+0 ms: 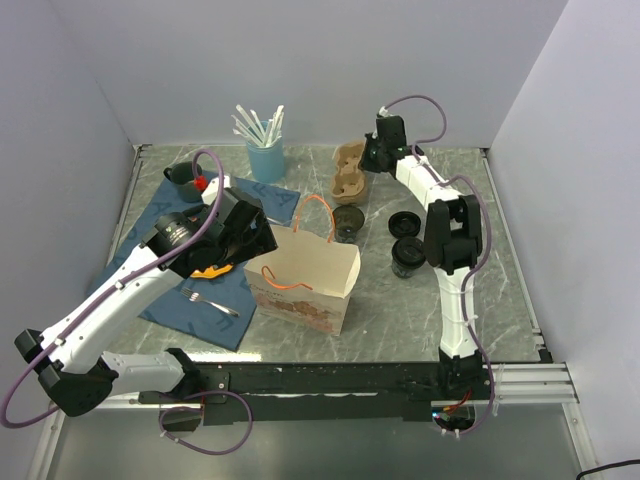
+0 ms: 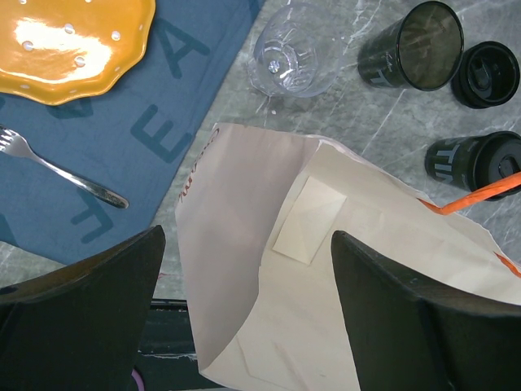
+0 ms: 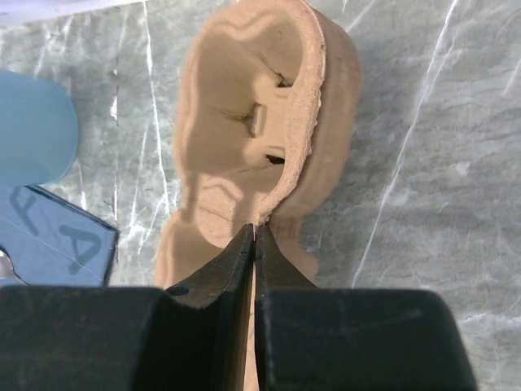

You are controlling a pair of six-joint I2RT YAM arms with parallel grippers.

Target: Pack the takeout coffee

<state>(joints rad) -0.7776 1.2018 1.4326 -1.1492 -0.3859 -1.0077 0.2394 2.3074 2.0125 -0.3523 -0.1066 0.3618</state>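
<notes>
The takeout coffee [image 1: 408, 256], a small black cup with a black lid, stands right of the paper bag [image 1: 305, 285]; the left wrist view shows the same cup [image 2: 468, 161] beyond the bag's orange handle. My left gripper [image 1: 243, 236] hangs open over the bag's left end, and the bag's [image 2: 326, 269] upper edge runs between its spread fingers [image 2: 98, 309] without being gripped. At the back, my right gripper [image 1: 374, 152] is shut on the rim of a brown cardboard cup carrier [image 3: 244, 122], far from the coffee.
An open black cup [image 1: 347, 221] and a loose black lid [image 1: 405, 222] sit behind the bag. A clear glass [image 2: 293, 55], orange plate [image 2: 69, 45] and fork [image 2: 65, 175] lie near the blue mat [image 1: 215, 310]. A blue cup of straws [image 1: 265, 155] and a dark mug [image 1: 180, 175] stand at the back left.
</notes>
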